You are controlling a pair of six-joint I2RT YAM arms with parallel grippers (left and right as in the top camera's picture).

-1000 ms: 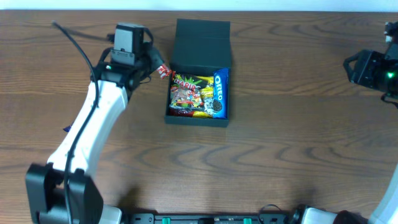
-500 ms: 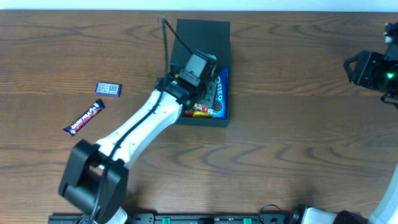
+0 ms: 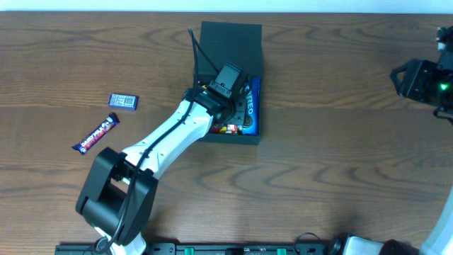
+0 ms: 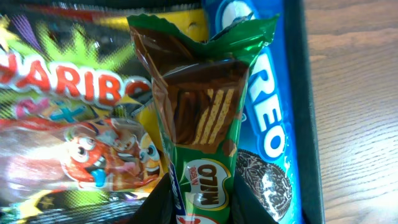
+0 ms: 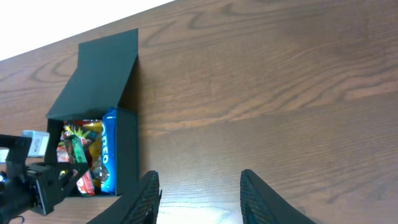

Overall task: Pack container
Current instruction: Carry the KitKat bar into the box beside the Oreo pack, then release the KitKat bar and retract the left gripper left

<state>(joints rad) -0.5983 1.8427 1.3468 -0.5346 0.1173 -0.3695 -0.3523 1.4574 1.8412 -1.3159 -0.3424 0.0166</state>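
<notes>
My left tool (image 4: 204,202) grips a Milo bar (image 4: 202,124) over the container (image 3: 225,138), Haribo bag (image 4: 62,124) at 9 o'clock, Oreo packet (image 4: 267,124) at 3; right tool (image 5: 199,193) gapes empty.

Left arm (image 3: 166,142): stretched diagonally forward, wrist tipped down.
Left pincer (image 4: 202,198): clamped on Milo wafer packet (image 4: 199,124).
Right arm (image 3: 425,79): at far right edge.
Right pincer (image 5: 198,190): fingers apart, empty.

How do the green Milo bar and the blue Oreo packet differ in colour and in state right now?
The Milo bar is green and brown; the Oreo packet is blue. The Milo bar is gripped by the left gripper; the Oreo packet lies free in the container, along its wall. Both are snack packets.
</notes>
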